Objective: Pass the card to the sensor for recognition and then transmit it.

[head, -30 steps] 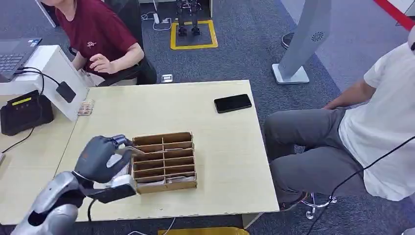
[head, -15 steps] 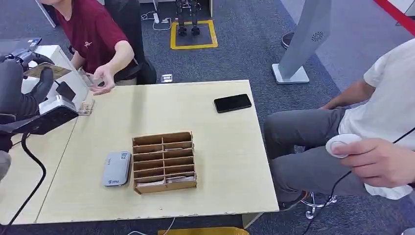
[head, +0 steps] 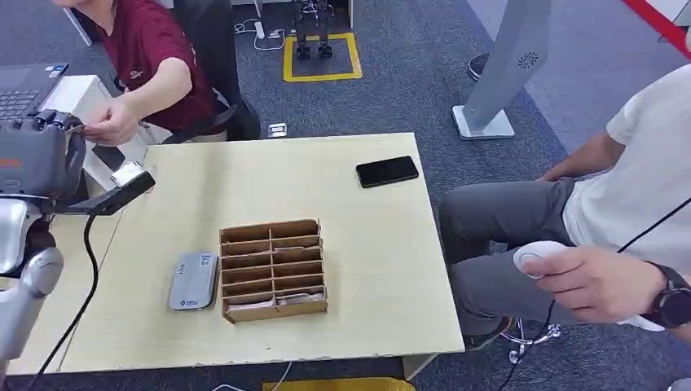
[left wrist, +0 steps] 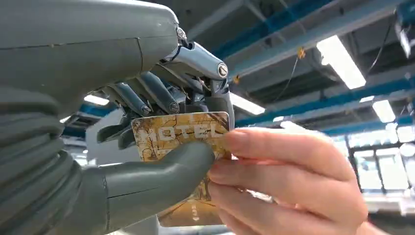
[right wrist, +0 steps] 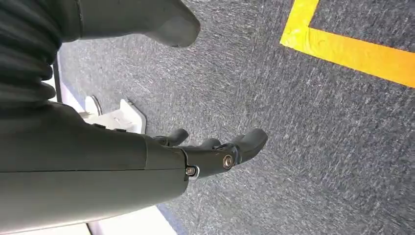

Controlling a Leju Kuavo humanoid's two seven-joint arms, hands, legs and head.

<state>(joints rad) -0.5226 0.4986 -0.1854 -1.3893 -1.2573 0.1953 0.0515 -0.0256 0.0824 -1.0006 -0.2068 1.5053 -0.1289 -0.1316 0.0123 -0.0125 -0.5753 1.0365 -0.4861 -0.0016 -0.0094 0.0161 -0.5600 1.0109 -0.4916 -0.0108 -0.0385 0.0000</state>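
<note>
The left hand (left wrist: 161,132) pinches a flat, marbled gold hotel card (left wrist: 183,142) between its smooth grey thumb and dark fingers — a person's hand (left wrist: 284,181) grips the card's other side. The right hand (right wrist: 215,147) hangs over speckled carpet (right wrist: 303,122), fingers loosely apart, holding nothing.

"HOTEL" across the gold-patterned card (left wrist: 182,134), first letter partly hidden; no other print legible.

The right hand (right wrist: 195,98) comes in from the left side of the frame. Its thumb (right wrist: 166,22) sits at the top and its dark fingers (right wrist: 220,147) are in the middle, spread apart and holding nothing. Behind it is grey carpet (right wrist: 303,147). A yellow line (right wrist: 352,49) crosses the upper right corner.
</note>
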